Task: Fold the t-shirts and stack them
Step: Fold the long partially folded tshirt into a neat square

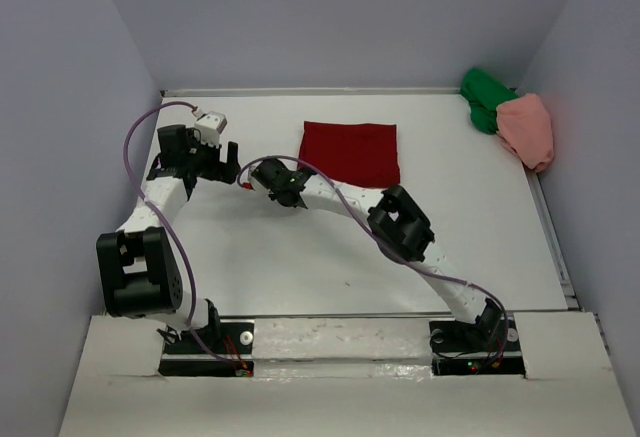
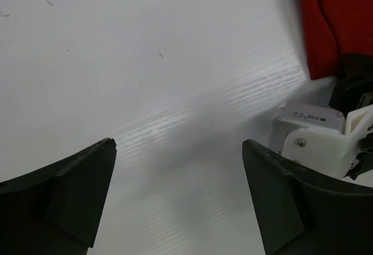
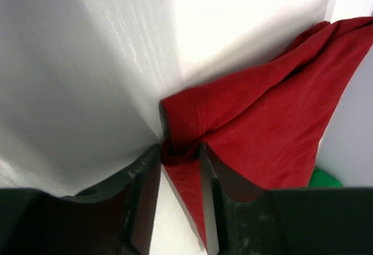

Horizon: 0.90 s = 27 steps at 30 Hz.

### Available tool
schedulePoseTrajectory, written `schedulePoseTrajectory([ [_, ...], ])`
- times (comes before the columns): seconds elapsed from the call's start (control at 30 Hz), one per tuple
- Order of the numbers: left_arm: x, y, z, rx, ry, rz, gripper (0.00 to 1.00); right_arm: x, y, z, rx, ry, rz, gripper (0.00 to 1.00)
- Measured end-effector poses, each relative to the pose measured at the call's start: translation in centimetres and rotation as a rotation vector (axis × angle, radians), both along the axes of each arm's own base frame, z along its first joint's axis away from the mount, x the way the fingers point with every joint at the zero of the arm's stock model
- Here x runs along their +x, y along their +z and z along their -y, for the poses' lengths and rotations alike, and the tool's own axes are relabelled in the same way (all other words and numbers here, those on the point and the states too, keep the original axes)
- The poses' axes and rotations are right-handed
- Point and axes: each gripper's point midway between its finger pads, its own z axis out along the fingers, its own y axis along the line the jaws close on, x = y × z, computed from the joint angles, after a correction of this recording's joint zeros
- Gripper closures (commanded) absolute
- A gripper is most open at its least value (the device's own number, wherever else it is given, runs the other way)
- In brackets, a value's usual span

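Right gripper (image 3: 179, 157) narrow, jaws pinched on a bunched corner of the dark red t-shirt (image 3: 262, 126), cloth filling the gap between them and seemingly tented a little off the table (image 1: 300, 277); I judge it a real grip, though only a small bite; in the top view that corner is the shirt's near-left one, with the right arm reaching across from its base at the near edge; the shirt itself lies as a flat rectangle by the middle of the table's far edge and looks folded at least once; left gripper (image 2: 178, 145) wide, nothing between the jaws, hovering over bare table just left of the red shirt and close beside the right gripper; green t-shirt (image 1: 485, 97) and salmon pink t-shirt (image 1: 528, 129) lie crumpled in the far right corner, touching, pink nearer the right edge, both unfolded; step in hand, as I read it: take this corner and carry it over for another fold, or drag the shirt to a new spot; to do it well: hold all layers in the pinch, lift only enough to clear, travel in a straight line so the edge stays square; the left gripper could take the other near corner so the cloth does not skew; risk: only the top layer is caught and the fold opens; task looks early, two shirts not yet folded.
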Motion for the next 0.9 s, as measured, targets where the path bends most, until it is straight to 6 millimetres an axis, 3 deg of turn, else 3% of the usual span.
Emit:
schedulePoseTrajectory([
  [0.03,0.0,0.0,0.0,0.0,-0.001,-0.002,0.01,0.0,-0.4,0.1,-0.008,-0.003,-0.001,0.76],
  [0.2,-0.1,-0.2,0.4,-0.013,-0.017,-0.008,0.01,0.2,-0.9,0.5,-0.022,-0.011,-0.003,0.88],
  [0.23,-0.2,-0.5,0.5,-0.019,-0.023,-0.016,0.01,0.2,-1.0,0.7,-0.026,-0.013,-0.004,0.98],
  [0.27,-0.3,-0.6,0.6,-0.023,-0.028,-0.023,0.01,0.2,-1.1,0.8,-0.029,-0.016,-0.003,1.0],
  [0.47,-0.9,-2.3,1.2,-0.052,-0.053,-0.088,0.01,0.5,-1.0,2.7,-0.049,-0.041,-0.007,1.0],
  [0.67,-0.9,-2.6,2.1,-0.097,-0.09,-0.112,0.01,-0.4,-0.4,5.2,-0.055,-0.06,-0.054,1.0],
  [0.9,-1.4,-5.9,4.8,-0.273,-0.167,-0.252,0.01,-2.3,4.1,7.0,0.009,-0.063,-0.066,1.0],
])
